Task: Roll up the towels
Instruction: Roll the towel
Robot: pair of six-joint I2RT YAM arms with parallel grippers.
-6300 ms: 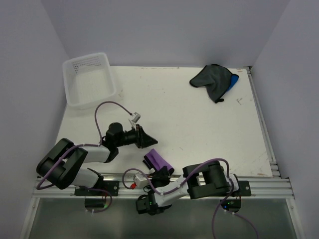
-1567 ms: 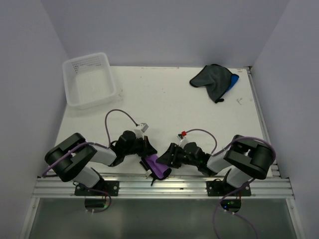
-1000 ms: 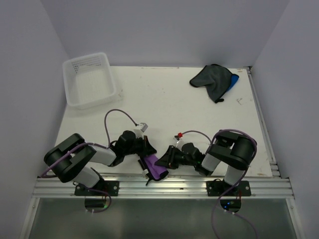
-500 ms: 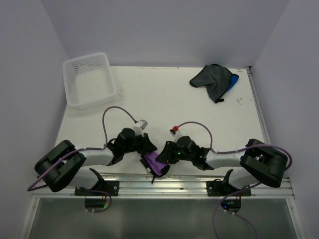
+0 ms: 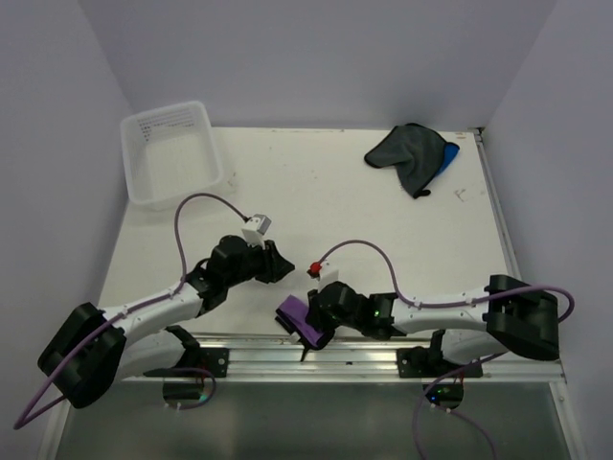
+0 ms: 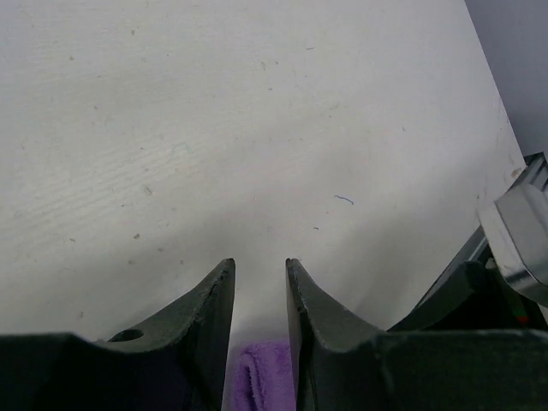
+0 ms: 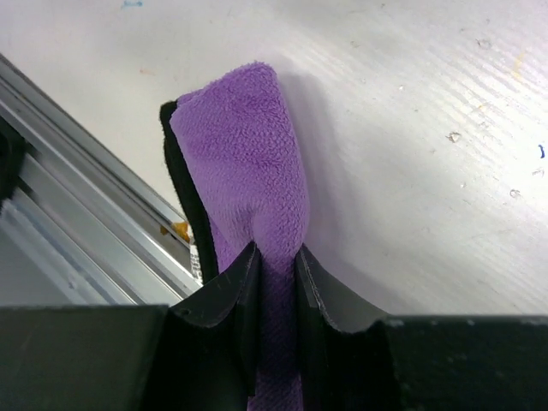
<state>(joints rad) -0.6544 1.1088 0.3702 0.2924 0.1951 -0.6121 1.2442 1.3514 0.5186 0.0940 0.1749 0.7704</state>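
The purple towel (image 5: 299, 321) lies as a folded, rolled bundle at the table's front edge. In the right wrist view the purple towel (image 7: 244, 163) is pinched between the fingers of my right gripper (image 7: 276, 253), which is shut on it. In the top view my right gripper (image 5: 319, 311) sits low at the towel's right end. My left gripper (image 5: 279, 264) is back and to the left of the towel, apart from it. In its own view the left gripper (image 6: 259, 264) stands narrowly open with nothing between the fingertips, and the purple towel (image 6: 264, 377) shows beneath. The dark grey towel (image 5: 404, 151) lies crumpled over the blue towel (image 5: 448, 155) at the far right.
A clear plastic tub (image 5: 172, 153) stands at the far left corner. The aluminium rail (image 5: 383, 347) runs along the front edge, right beside the purple towel, and the same rail (image 7: 77, 180) shows in the right wrist view. Walls close the table on three sides.
My left gripper has let go of the purple towel and drawn back up and to the left. The right gripper has turned, staying on the towel.
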